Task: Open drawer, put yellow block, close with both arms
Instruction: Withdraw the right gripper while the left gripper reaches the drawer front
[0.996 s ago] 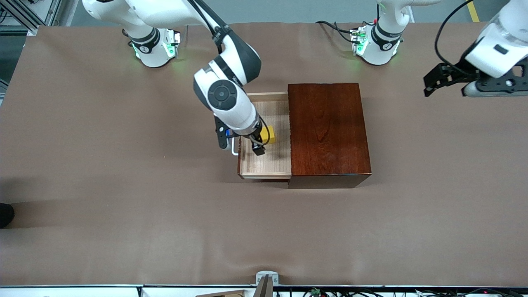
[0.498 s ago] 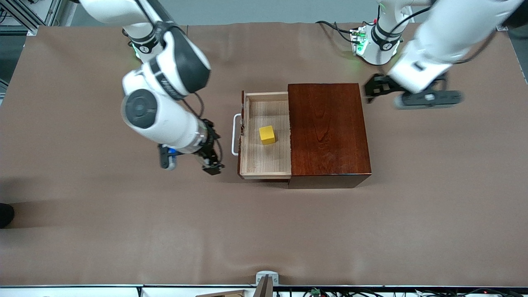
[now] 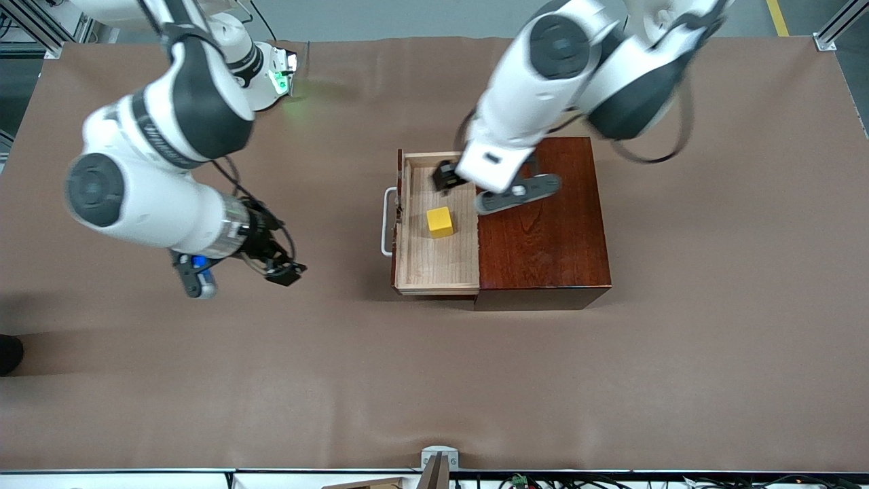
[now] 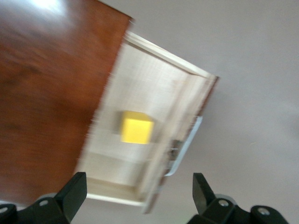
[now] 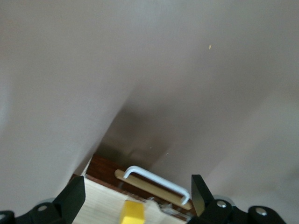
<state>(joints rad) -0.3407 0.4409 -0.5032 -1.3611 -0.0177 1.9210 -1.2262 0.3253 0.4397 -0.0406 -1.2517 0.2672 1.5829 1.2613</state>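
The drawer [image 3: 438,224] stands pulled out of the dark red-brown wooden box [image 3: 540,217] at the middle of the brown counter [image 3: 434,380], its pale wood tray open toward the right arm's end and its white bar handle [image 3: 387,222] at the front. The yellow block [image 3: 439,222] sits on the tray floor near its middle, apart from the walls.

The left arm [image 3: 577,75] reaches in from its base over the box, and the left gripper [image 3: 448,178] hangs over the open tray, just above the part of it farther from the front camera than the block. Its jaws are spread wide and hold nothing; in the left wrist view the fingertips [image 4: 74,189] frame the block [image 4: 137,129] and the handle [image 4: 184,151] below them.

The right gripper [image 3: 282,272] hovers over bare counter toward the right arm's end, well apart from the handle. Its jaws are likewise released and empty, with the handle [image 5: 156,182] and block [image 5: 131,213] showing between them in the right wrist view.
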